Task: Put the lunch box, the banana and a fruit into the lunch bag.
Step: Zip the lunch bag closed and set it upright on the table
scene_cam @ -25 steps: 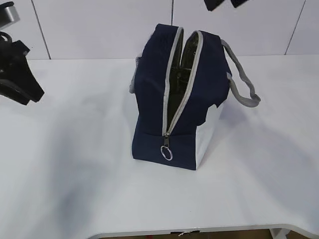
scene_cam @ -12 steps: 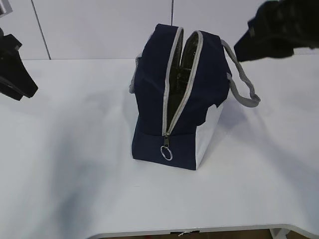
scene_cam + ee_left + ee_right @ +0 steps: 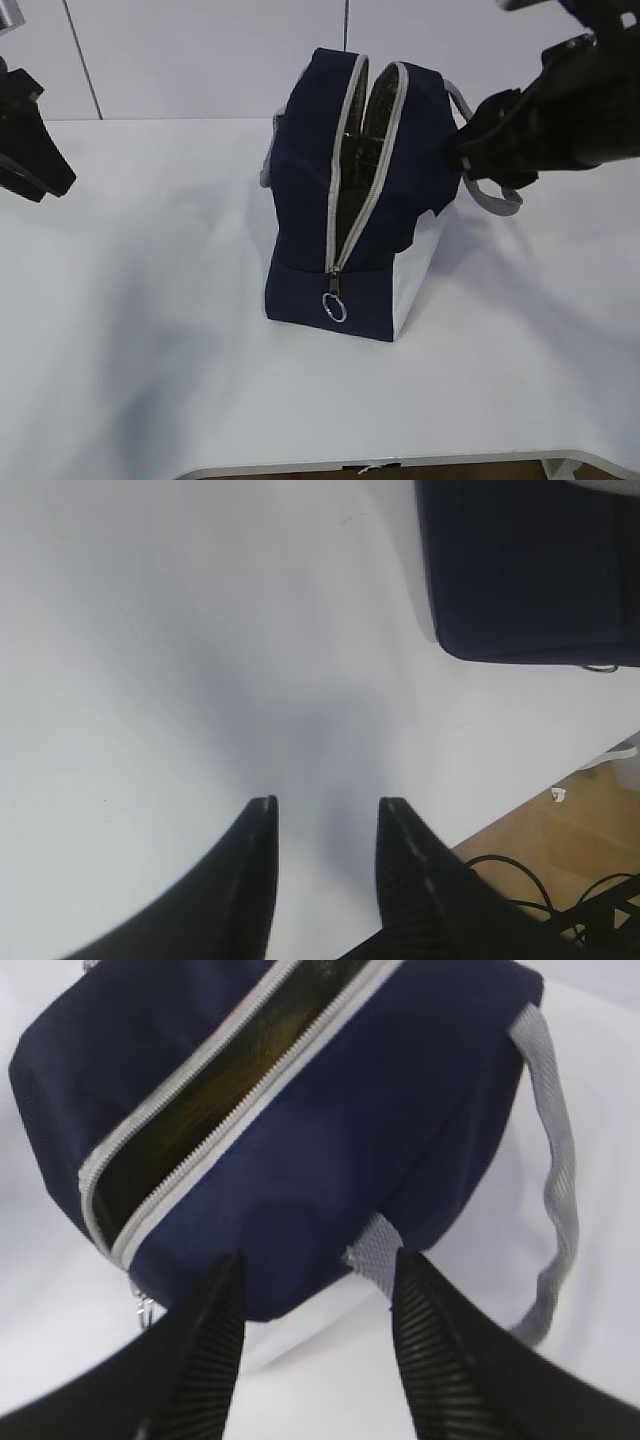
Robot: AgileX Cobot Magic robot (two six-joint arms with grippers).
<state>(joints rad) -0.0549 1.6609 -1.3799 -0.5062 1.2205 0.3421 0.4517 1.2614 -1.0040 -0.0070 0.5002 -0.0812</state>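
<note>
The navy lunch bag stands upright mid-table, its grey zipper parted along the top and down to the ring pull. The opening shows only dark, olive-tinted lining. The lunch box, the banana and the fruit are hidden or out of view. My right gripper hangs open and empty beside the bag's right side, by the grey handle. In the right wrist view its jaws frame the bag and the base of the handle. My left gripper stands open over bare table, far left of the bag.
The white table's front edge runs along the bottom of the exterior view. Past the table edge, the left wrist view shows wooden floor with black cables. A white panelled wall stands behind the table.
The right arm has come down from the top right to the bag's right side by the handle. The left arm pulled back a little to the left earlier, then held still. The bag has not moved.
</note>
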